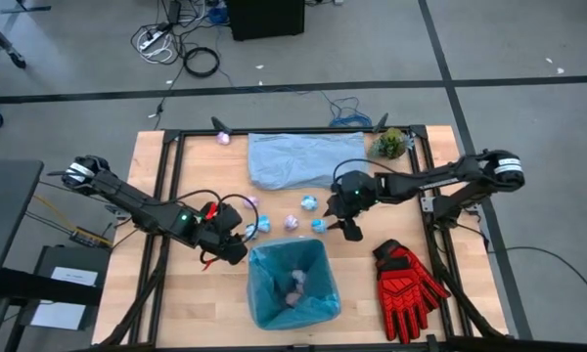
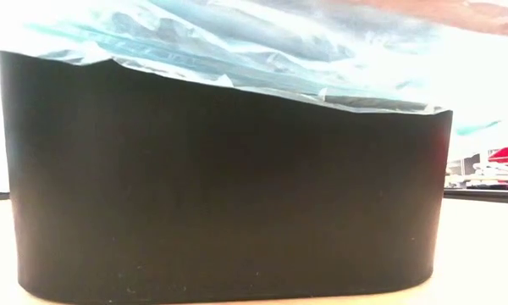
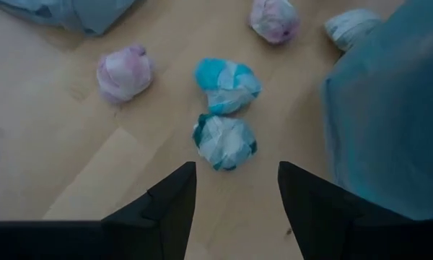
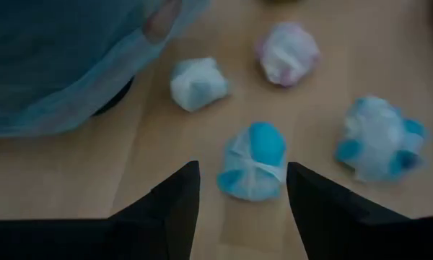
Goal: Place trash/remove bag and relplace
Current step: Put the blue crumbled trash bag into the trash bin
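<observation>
The right end effector (image 4: 242, 198), fingers parted and empty, hangs just over a blue-and-white wad (image 4: 252, 162) sitting squarely between them, while the left end effector (image 3: 234, 198), likewise open, faces another wad (image 3: 225, 141).

Wads (image 1: 292, 222) lie between the lined bin (image 1: 290, 284) and the spare bag (image 1: 303, 158).

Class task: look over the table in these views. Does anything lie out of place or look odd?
Yes. Several paper wads lie loose on the table beside the lined bin rather than inside it. A red glove lies right of the bin, and a grey-blue bag sprawls flat at the back.
</observation>
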